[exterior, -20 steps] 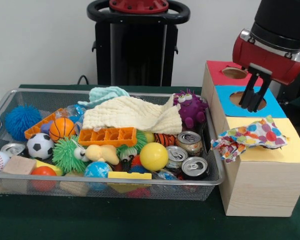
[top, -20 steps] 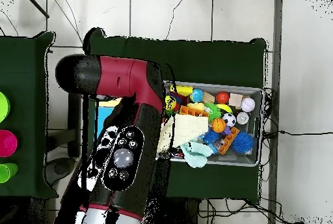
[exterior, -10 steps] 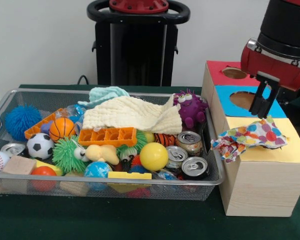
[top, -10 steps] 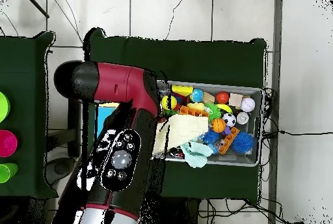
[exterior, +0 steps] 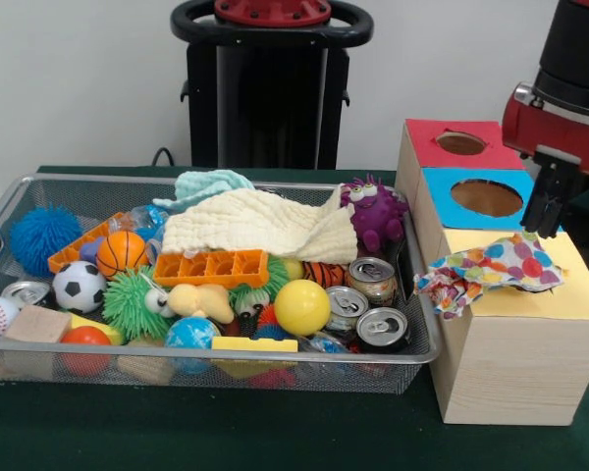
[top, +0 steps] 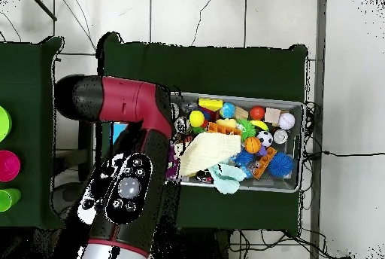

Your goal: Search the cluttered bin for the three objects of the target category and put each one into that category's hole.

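The wire mesh bin [exterior: 275,355] is full of toys, balls and cans; it also shows in the overhead view [top: 301,144]. A white wrapper with coloured polka dots [exterior: 493,269] lies crumpled on the yellow top of the wooden box [exterior: 579,294], hanging over the edge nearest the bin. My gripper [exterior: 547,206] hangs just above and behind the wrapper's right end, apart from it and holding nothing. In the overhead view the arm [top: 128,188] hides the gripper and the boxes. I cannot make out other bright wrappers in the bin.
Red-topped [exterior: 432,147] and blue-topped [exterior: 540,206] boxes with round holes stand behind the yellow one. A cream cloth [exterior: 260,226], a pale blue cloth [exterior: 211,184], a purple plush monster [exterior: 375,211], several cans [exterior: 373,280] and an orange tray [exterior: 211,267] fill the bin.
My gripper has moved right in the front view, from over the blue box's hole to just right of it. The polka-dot wrapper has not moved.
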Controlling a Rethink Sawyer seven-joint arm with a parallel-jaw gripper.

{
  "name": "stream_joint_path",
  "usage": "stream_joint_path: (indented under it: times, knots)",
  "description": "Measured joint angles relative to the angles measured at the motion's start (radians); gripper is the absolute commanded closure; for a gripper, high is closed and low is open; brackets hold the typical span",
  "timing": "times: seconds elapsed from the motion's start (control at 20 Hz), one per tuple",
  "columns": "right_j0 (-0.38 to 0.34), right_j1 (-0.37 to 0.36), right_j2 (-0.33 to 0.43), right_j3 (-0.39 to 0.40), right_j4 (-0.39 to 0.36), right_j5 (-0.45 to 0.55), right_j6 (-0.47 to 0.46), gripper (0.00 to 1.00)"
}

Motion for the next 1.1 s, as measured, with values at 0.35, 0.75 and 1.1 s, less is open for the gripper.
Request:
stream_joint_path:
  times: [0.35, 0.75, 1.1]
  knots:
    - [0.018, 0.018, -0.003, 0.000, 0.003, -0.001, 0.000, 1.00]
    - [0.034, 0.047, -0.028, 0.000, 0.000, -0.001, 0.000, 1.00]
    - [0.044, 0.045, -0.044, 0.006, -0.001, -0.001, 0.000, 1.00]
